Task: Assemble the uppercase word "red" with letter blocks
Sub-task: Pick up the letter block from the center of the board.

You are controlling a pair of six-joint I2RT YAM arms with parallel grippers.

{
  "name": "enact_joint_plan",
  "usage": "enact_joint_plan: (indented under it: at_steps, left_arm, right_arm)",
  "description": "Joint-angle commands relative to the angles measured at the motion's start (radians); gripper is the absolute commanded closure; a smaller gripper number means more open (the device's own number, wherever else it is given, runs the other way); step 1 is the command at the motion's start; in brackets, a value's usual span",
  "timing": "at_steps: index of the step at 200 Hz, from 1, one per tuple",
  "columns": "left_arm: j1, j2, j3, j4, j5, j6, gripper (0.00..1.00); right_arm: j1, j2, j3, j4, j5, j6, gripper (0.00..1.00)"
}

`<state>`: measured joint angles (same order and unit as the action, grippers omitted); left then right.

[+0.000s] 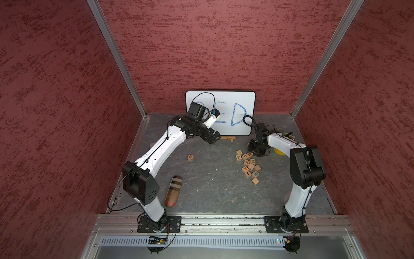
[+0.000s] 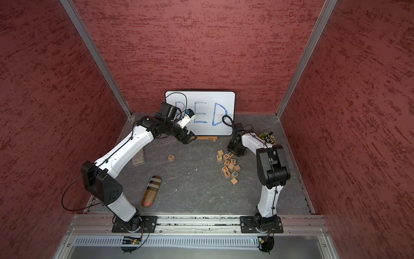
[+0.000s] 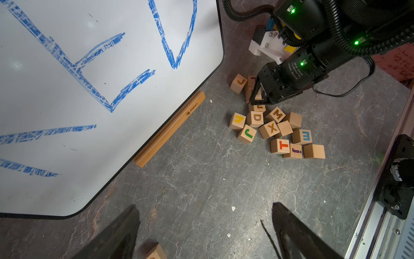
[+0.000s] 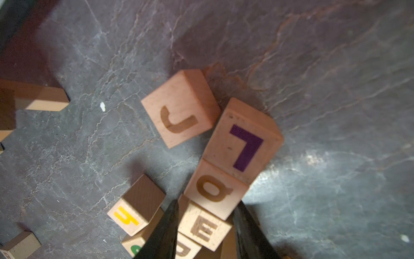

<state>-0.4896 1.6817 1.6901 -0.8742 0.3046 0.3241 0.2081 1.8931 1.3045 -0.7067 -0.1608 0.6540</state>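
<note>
The R block [image 1: 190, 157] [image 2: 171, 157] stands alone left of centre on the floor; its corner shows in the left wrist view [image 3: 156, 251]. My left gripper [image 1: 214, 138] [image 3: 204, 205] hangs open and empty above the floor in front of the whiteboard. At the far end of the block pile [image 1: 247, 166], my right gripper [image 1: 252, 153] [image 4: 208, 203] is opening around the dark-lettered E block [image 4: 205, 229], a finger at each side. The D block [image 3: 257, 117] lies in the pile just beside that gripper.
The whiteboard [image 1: 224, 107] with blue "RED" leans on the back wall in a wooden stand [image 1: 227, 138]. A cube with a blue E [image 3: 305, 136] sits in the pile. A brown striped capsule [image 1: 173, 190] lies front left, and a yellow pen cup [image 2: 267, 138] stands back right.
</note>
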Motion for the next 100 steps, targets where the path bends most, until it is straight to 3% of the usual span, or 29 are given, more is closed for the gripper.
enact_joint_plan:
  at_steps: [1, 62, 100]
  left_arm:
    - [-0.009, -0.024, 0.003, 0.004, -0.009, 0.015, 0.06]
    - [-0.012, -0.023, -0.004, 0.013, -0.005, 0.025, 0.06]
    - [-0.015, -0.030, -0.012, 0.015, -0.004, 0.024, 0.06]
  right_arm:
    - [0.007, 0.016, 0.021, -0.032, 0.009, 0.002, 0.57]
    - [0.034, 0.026, 0.029, -0.054, 0.042, 0.014, 0.53]
    - [0.041, 0.034, 0.041, -0.063, 0.060, 0.015, 0.56]
